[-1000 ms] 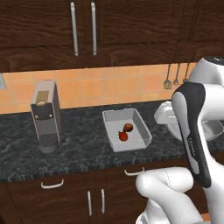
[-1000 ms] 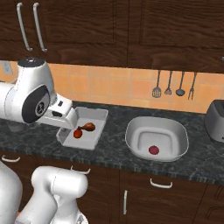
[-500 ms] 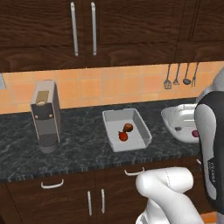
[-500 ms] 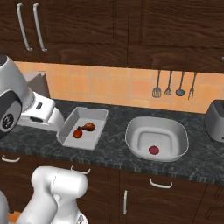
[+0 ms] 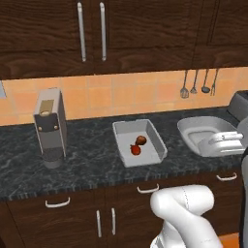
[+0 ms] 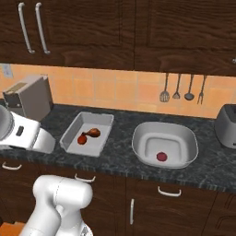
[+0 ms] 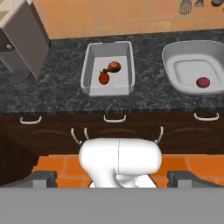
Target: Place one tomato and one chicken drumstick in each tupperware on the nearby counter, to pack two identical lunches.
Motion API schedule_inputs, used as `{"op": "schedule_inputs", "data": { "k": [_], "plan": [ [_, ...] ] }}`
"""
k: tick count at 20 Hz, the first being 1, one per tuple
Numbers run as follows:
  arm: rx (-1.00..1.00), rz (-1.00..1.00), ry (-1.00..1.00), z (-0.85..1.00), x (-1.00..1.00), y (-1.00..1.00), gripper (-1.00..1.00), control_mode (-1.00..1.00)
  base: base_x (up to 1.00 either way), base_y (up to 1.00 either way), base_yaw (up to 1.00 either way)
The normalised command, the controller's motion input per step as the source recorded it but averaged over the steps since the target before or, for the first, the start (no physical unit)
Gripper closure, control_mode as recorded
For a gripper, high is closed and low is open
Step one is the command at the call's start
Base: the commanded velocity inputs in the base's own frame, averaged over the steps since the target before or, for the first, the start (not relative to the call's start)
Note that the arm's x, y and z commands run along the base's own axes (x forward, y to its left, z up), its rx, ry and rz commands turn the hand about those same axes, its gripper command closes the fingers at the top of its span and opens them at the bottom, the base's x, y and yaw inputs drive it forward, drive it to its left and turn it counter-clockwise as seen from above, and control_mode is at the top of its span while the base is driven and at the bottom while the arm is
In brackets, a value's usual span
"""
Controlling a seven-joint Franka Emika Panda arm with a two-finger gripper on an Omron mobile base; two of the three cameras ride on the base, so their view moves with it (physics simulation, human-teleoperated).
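On the surface [image 6: 115, 159], the rectangular tupperware [image 6: 87, 133] holds a tomato [image 6: 82, 139] and drumstick [image 6: 93, 133] (one lunch done). The rounded tupperware [image 6: 165, 145], at its 3 o'clock, holds one tomato [image 6: 161, 156], lacking a drumstick. The gripper [image 7: 111, 179] is wide, empty.

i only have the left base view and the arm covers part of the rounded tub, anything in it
observer: yes, the right base view shows one tomato on the floor of the rounded tupperware.
operator: any drumstick with it
observer: no, that tub has no drumstick. A chicken drumstick lies in the rectangular tupperware, right beside a second tomato.
operator: gripper holding anything
observer: no, in the hand view the gripper has its jaws wide apart with nothing between them.
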Motion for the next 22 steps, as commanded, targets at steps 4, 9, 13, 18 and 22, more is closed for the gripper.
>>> {"op": "schedule_inputs", "data": {
  "k": [4, 9, 13, 18, 22],
  "plan": [
    [0.00, 0.00, 0.00, 0.00, 0.00, 0.00, -1.00, 1.00, -0.58, -0.02, -0.07],
    [0.00, 0.00, 0.00, 0.00, 0.00, 0.00, -1.00, 1.00, -0.24, -0.32, -0.02],
    [0.00, 0.00, 0.00, 0.00, 0.00, 0.00, -1.00, 1.00, 0.12, -0.90, 0.00],
    [0.00, 0.00, 0.00, 0.00, 0.00, 0.00, -1.00, 1.00, 0.02, -1.00, 0.00],
    [0.00, 0.00, 0.00, 0.00, 0.00, 0.00, -1.00, 1.00, -0.09, -1.00, 0.00]
  ]
}}
